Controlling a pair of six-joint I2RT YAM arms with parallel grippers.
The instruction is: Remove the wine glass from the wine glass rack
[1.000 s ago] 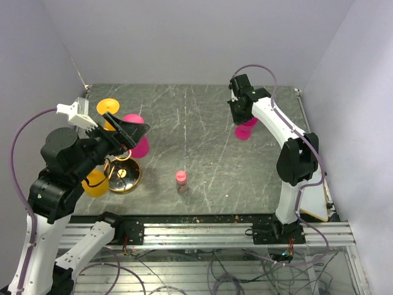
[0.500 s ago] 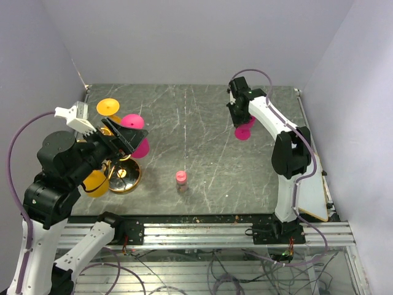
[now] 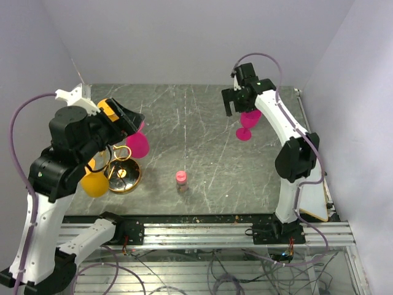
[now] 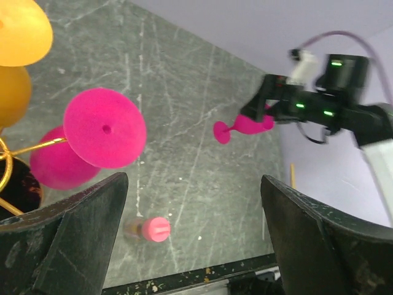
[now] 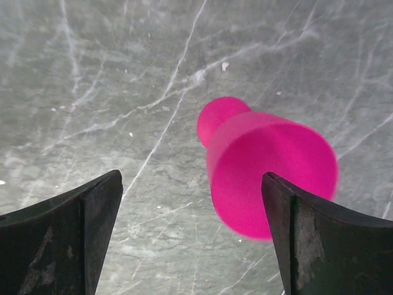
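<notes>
Right gripper point(image 5: 191, 178) sits at 2 o'clock on the table point(image 3: 202, 117). Its jaws are spread wide with nothing between them. The loose pink glass point(image 3: 249, 120) is right under it and free of both fingers. It looks upright on its foot, and I can't tell if it is fully settled.

Left gripper point(image 4: 194, 179) is also fully spread and empty, hovering over the rack point(image 3: 126, 177) at 9 o'clock. The hanging pink glass point(image 4: 104, 128) is on a gold arm with its foot disc facing the left wrist camera and its bowl behind. It sits at 10 o'clock of the left jaws, not between them. An orange glass point(image 4: 18, 31) and a yellow glass point(image 3: 95, 183) hang close by on the same rack. A small bottle point(image 3: 181, 178) stands at 6 o'clock, well apart.

Step in hand, as I read it, is the left arm lining up on the hanging pink glass.
- Shift the jaws toward 10 o'clock until the stem sits centred between the fingers.
- Close on the stem just behind the foot, not on the disc.
- Slide out along the wire arm toward its open end. Don't yank sideways, because the rack is light-looking and could tip.
- Keep the outer finger clear of the orange glass.
- Right arm should lift straight up so it doesn't nudge the loose glass.
</notes>
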